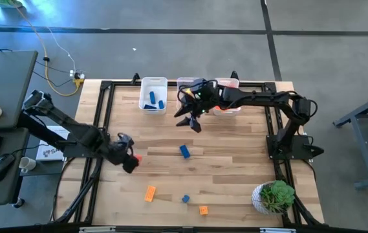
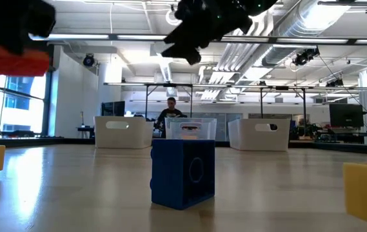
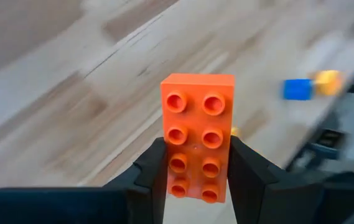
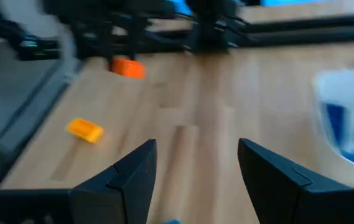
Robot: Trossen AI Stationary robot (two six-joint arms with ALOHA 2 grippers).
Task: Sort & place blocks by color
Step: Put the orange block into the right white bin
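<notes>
- The left gripper (image 3: 192, 171) is clenching a red-orange block (image 3: 196, 134) between its two fingers, holding it above the table's (image 1: 235, 188) left part, as the high view is showing (image 1: 132, 159).
- In the left wrist view the block is standing out past the fingertips with its long axis running away from the wrist, its two-by-four studded face turned toward the camera; the fingers are gripping its long sides at the near end.
- The three clear bins are sitting along the far edge: the left bin (image 1: 153, 94) is holding blue blocks (image 1: 152, 100), the middle bin (image 1: 185, 84) is partly hidden by the right arm, and the right bin (image 1: 230, 103) seems to be showing something red, though the arm is covering most of it.
- So the held block's likely home is lying far and to the right of the left gripper, across the table, nearer the right arm than the left.
- The right gripper (image 4: 195, 180) is hanging spread and empty over the table just in front of the middle bin (image 1: 189, 120).
- A loose blue block (image 1: 185, 151) is lying on the table's middle, closest to the right gripper, long axis running roughly near to far.
- Nearer the front edge, an orange block (image 1: 150, 193), a small blue block (image 1: 185, 199) and a small orange block (image 1: 204, 210) are waiting.
</notes>
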